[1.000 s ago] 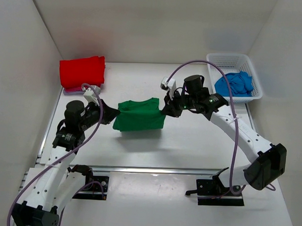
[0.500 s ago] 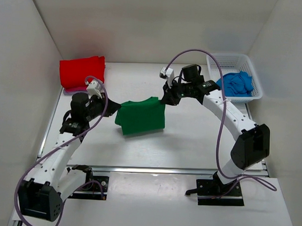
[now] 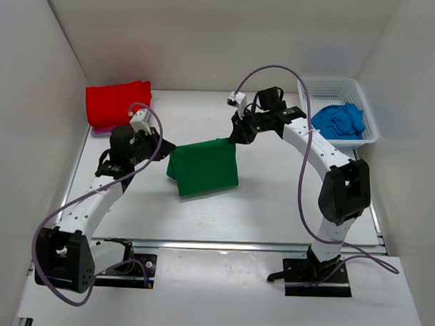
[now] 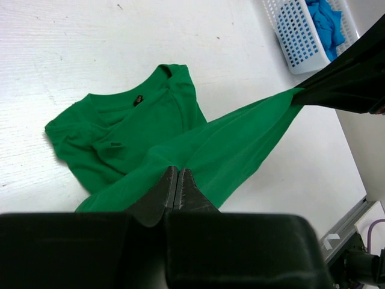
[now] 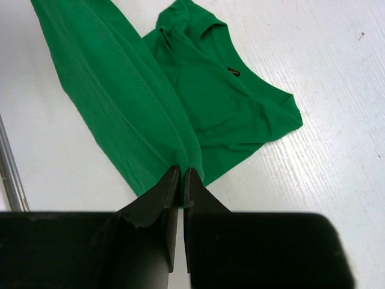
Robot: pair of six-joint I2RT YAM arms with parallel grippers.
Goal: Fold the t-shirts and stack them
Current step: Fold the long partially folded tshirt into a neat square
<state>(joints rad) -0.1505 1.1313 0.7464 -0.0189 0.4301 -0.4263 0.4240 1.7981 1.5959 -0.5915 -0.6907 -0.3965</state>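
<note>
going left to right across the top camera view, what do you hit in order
red t-shirt → left gripper → green t-shirt → right gripper → blue t-shirt

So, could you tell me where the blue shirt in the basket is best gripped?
Probably a raised fold on top of the crumpled blue shirt, coming straight down from above, since the walls of the white basket close off every side.

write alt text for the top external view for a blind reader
The left gripper and right gripper each pinch one end of a green t-shirt, holding it stretched between them over a table. A folded red t-shirt lies far left; a crumpled blue t-shirt sits in a white basket far right.
</note>
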